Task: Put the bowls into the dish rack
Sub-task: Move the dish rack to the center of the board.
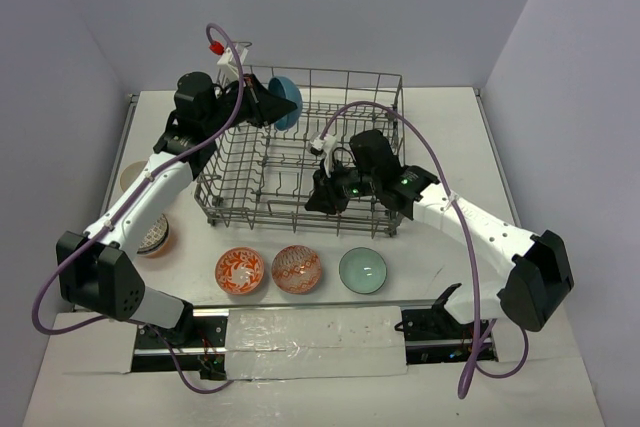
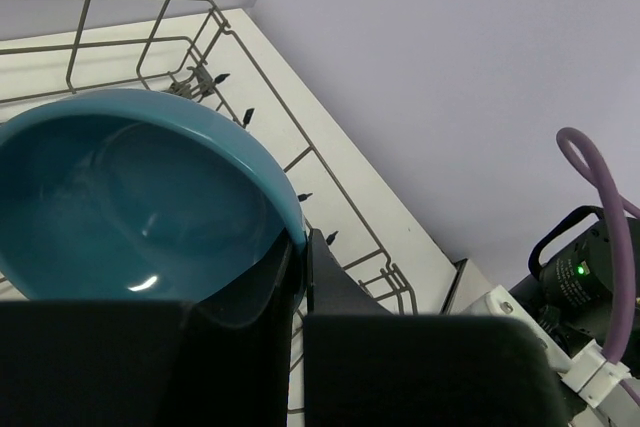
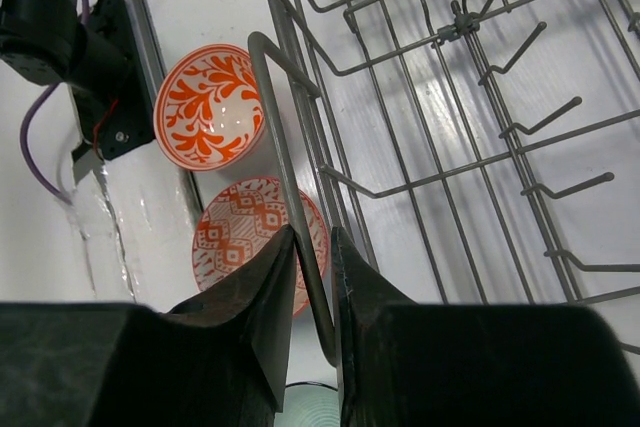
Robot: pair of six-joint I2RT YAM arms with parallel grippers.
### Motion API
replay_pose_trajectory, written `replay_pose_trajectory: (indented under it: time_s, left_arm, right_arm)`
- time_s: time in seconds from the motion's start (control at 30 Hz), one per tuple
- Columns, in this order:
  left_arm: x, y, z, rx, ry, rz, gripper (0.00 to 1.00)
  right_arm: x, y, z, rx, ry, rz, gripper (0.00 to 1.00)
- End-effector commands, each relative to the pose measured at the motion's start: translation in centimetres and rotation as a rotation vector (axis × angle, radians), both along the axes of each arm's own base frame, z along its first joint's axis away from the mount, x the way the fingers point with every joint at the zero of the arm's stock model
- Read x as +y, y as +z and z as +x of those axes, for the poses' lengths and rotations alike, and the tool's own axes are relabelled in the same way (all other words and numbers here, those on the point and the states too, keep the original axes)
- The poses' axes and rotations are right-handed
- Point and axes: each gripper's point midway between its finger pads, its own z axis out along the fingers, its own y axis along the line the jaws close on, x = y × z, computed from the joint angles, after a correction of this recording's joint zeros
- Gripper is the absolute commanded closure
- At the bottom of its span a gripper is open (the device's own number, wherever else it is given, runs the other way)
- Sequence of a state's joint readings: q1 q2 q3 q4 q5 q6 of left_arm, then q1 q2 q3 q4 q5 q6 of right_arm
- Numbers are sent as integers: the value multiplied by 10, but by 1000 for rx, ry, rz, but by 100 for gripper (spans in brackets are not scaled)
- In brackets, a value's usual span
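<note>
At the far-left corner of the dish rack (image 1: 340, 74): teal-blue bowl (image 1: 288, 102), tipped up on edge, raised over the rim wires, not yet seated among the tines.

Left gripper (image 1: 266, 107): clamped on the rim of the teal-blue bowl, one finger inside the hollow and one outside, the hollow turned toward the wrist camera.

Right gripper (image 3: 313, 237): low at the near wall of the rack, fingers drawn close together astride one rim wire (image 3: 290, 177). Whether the pads bite on that wire cannot be told.

Rack interior: rows of upright tines, with no bowl visibly seated among them.

Bowls waiting on the table (image 1: 450, 117): floral orange-red bowl (image 1: 240, 271), lattice-patterned orange-red bowl (image 1: 296, 269) and pale green bowl (image 1: 362, 270), in a row just before the near wall, upright and apart from one another. Also a striped bowl (image 1: 155, 237) and a tan bowl (image 1: 127, 177), both partly hidden under the left arm.

Step in hand: judged to be the placing of an early bowl, probably the first, with the right arm seemingly set to steady the rack.

Next move: calls for lowering the teal-blue bowl on edge into a gap between two rows of tines, keeping it near upright, and parting the fingers only once its rim rests on the floor wires.

Caution: a lean against a single tine likely to let the bowl roll or tip flat.
</note>
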State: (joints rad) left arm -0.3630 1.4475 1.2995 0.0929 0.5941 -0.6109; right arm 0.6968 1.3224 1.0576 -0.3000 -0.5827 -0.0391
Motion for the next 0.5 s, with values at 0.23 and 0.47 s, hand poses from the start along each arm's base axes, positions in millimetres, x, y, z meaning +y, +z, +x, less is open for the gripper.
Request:
replay_pose_trajectory:
  time_s: [0.23, 0.47]
  left_arm:
    - [-1, 25, -4, -87, -25, -35, 100]
    - [-1, 25, -5, -86, -29, -40, 100]
  right_arm:
    - [-10, 18, 9, -105, 18, -51, 100]
    - [-14, 17, -3, -125, 96, -64, 100]
